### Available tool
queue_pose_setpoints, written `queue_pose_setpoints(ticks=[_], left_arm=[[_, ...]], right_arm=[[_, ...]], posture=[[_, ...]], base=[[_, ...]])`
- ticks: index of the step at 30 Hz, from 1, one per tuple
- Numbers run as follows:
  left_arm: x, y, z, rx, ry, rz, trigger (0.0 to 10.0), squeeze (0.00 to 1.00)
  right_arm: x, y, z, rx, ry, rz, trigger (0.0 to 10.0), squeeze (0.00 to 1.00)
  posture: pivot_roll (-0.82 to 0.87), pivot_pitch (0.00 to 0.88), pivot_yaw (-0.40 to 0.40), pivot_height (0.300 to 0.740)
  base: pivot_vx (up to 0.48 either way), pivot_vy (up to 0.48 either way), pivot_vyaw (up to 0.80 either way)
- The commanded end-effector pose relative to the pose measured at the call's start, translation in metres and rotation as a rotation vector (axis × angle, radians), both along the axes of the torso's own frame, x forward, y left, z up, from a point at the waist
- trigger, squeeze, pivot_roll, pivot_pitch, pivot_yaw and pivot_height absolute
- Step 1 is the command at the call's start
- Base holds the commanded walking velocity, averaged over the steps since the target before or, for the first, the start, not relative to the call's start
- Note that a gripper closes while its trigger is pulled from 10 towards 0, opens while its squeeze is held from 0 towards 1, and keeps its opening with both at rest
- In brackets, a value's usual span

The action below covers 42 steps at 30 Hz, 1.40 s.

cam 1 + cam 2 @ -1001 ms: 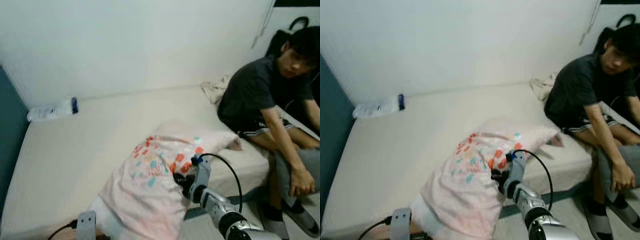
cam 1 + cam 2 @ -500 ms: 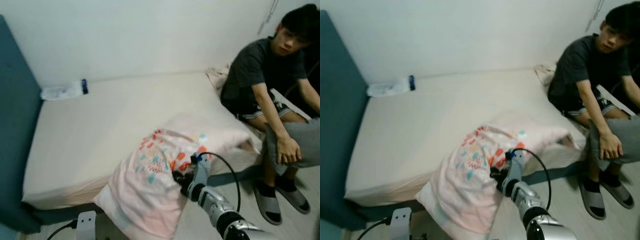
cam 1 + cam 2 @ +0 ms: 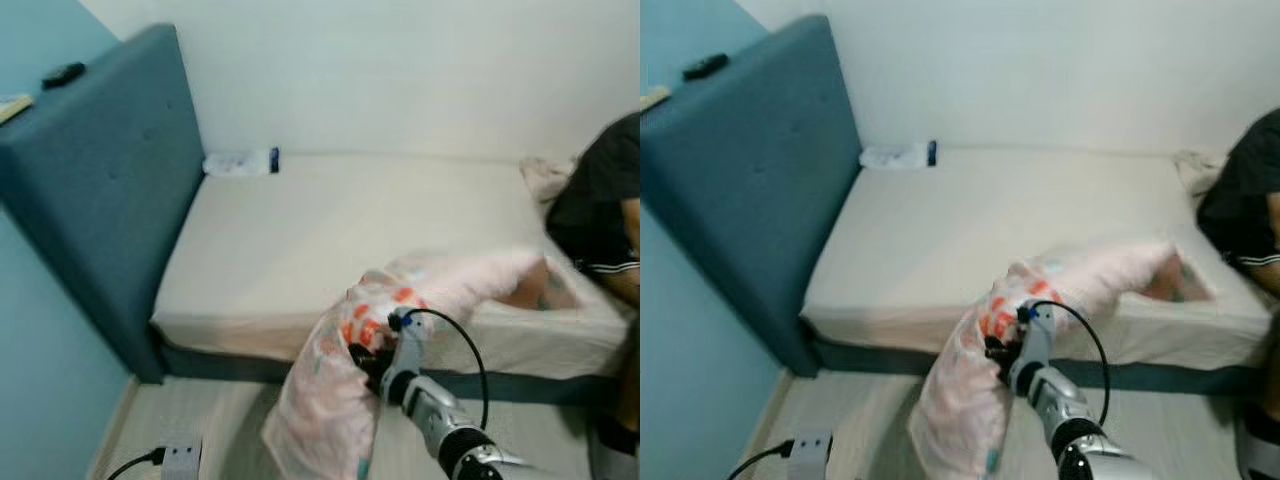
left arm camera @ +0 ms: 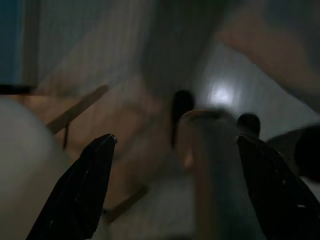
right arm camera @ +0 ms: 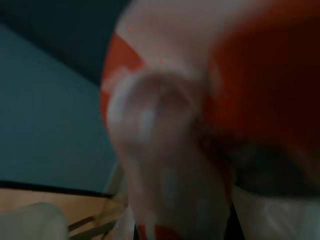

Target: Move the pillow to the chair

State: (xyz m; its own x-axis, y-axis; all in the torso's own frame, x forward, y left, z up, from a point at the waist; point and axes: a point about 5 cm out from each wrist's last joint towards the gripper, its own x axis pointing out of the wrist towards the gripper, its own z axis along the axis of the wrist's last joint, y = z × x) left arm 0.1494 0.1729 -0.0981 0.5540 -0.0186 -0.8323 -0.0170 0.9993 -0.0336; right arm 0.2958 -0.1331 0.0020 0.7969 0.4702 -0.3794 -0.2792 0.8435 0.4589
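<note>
Pillow (image 3: 345, 390): pale pink with red and teal prints, lower centre of the frame. One end rests on the near edge of the bed (image 3: 350, 240); the rest hangs off that edge toward the floor (image 3: 190, 430). Outline blurred.

Right claw (image 3: 365, 362): lower centre, at the end of the silver right arm that rises from the lower right. Its black fingers are clenched on a bunched fold of the pillow, at the red prints. A black cable loops above the wrist. In the right wrist view, red and pink cloth (image 5: 210, 100) presses close against the lens, very blurred.

Left claw (image 4: 170, 190): seen in the left wrist view, its two black fingers (image 4: 80, 190) spread well apart with nothing between them; dim, blurred floor beyond.

Bed: cream mattress across the middle of the frame, on a dark teal base.

Headboard (image 3: 100, 190): dark teal, padded, upper left; a small dark item lies on its top.

Packet (image 3: 242, 162): whitish plastic, dark blue end, lying at the far left corner of the mattress by the wall.

Person (image 3: 600, 220): dark shirt, seated on the bed at the right edge of the frame.
</note>
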Motion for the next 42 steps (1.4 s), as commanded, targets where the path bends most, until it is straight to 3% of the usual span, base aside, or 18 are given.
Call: queue_pose_setpoints(ticks=[1, 4, 8, 13, 18, 25, 35, 42], left_arm=[[-0.010, 0.003, -0.004, 0.016, 0.046, -0.031, 10.0, 0.00], [-0.017, 0.005, -0.006, 0.025, 0.070, -0.036, 10.0, 0.00], [-0.031, 0.008, -0.010, 0.055, 0.114, -0.097, 10.0, 0.00], [-0.036, 0.008, -0.012, 0.066, 0.130, -0.127, 10.0, 0.00], [-0.038, 0.008, -0.012, 0.069, 0.136, -0.138, 10.0, 0.00], [-0.040, 0.004, -0.013, 0.064, 0.142, -0.148, 10.0, 0.00], [-0.043, 0.004, -0.014, 0.077, 0.154, -0.153, 10.0, 0.00], [-0.039, 0.005, -0.013, 0.074, 0.146, -0.149, 10.0, 0.00]], right_arm=[[0.001, 0.000, 0.003, 0.015, -0.029, 0.020, 10.0, 0.00], [-0.005, 0.006, -0.002, 0.034, -0.003, 0.079, 10.0, 0.00], [-0.029, 0.034, -0.012, 0.097, 0.021, 0.381, 10.0, 0.00], [-0.035, 0.038, -0.016, 0.073, 0.034, 0.441, 10.0, 0.00], [-0.037, 0.033, -0.022, -0.022, 0.072, 0.441, 10.0, 0.00], [-0.034, 0.029, -0.019, 0.003, 0.051, 0.422, 10.0, 0.00], [0.000, 0.014, 0.011, 0.116, -0.091, 0.177, 10.0, 0.00], [0.006, 0.007, 0.010, 0.046, -0.053, 0.089, 10.0, 0.00]], posture=[[-0.10, 0.046, -0.012, 0.740], [-0.10, 0.042, -0.009, 0.740], [-0.10, 0.037, -0.006, 0.740], [-0.10, 0.035, -0.010, 0.740], [-0.09, 0.039, -0.014, 0.740], [-0.10, 0.035, -0.008, 0.740], [-0.10, 0.028, -0.004, 0.740], [-0.10, 0.026, -0.006, 0.740]], base=[[0.000, 0.000, 0.76], [0.000, 0.000, 0.76], [0.000, 0.000, 0.75], [0.000, 0.000, 0.76], [0.000, 0.000, 0.76], [0.000, 0.000, 0.75], [0.000, 0.000, 0.75], [0.000, -0.069, 0.32]])
